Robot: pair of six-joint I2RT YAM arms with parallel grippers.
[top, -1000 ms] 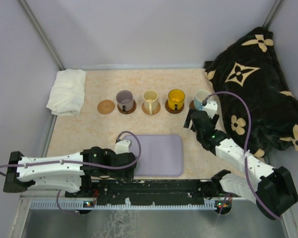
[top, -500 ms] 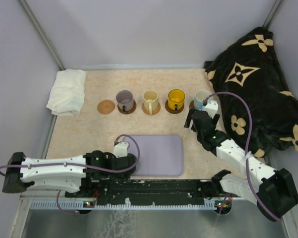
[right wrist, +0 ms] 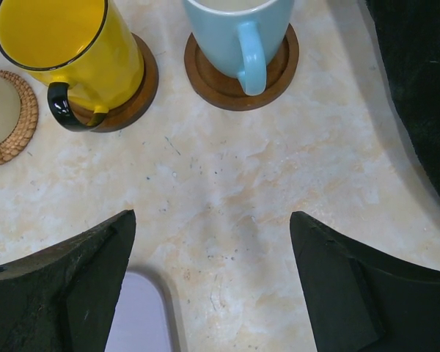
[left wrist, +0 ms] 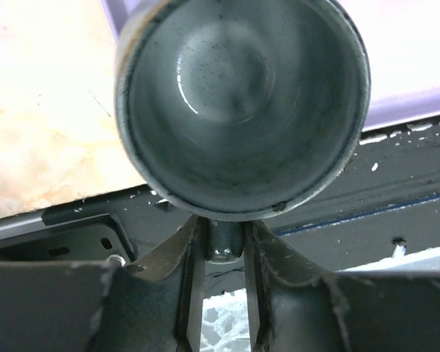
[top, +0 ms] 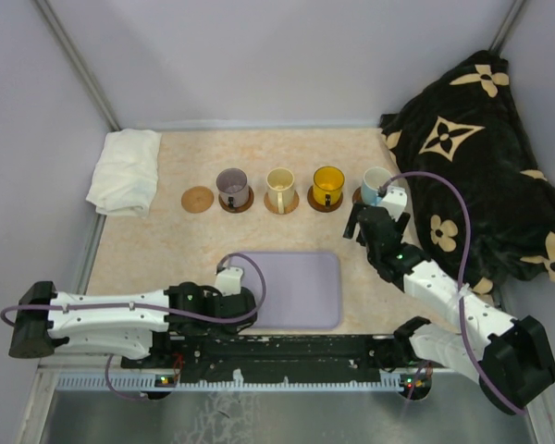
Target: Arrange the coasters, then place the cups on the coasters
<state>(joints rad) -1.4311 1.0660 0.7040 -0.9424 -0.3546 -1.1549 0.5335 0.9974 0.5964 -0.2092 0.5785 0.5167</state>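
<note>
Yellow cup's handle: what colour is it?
Black. The handle shows best in the right wrist view.

Four cups upright on coasters

Two robot arms, the left arm and the right arm, with white shells, black joints and black end blocks. A thin purple cable loops along each. The right gripper has dark grey, matte, wedge-shaped fingers.
</note>
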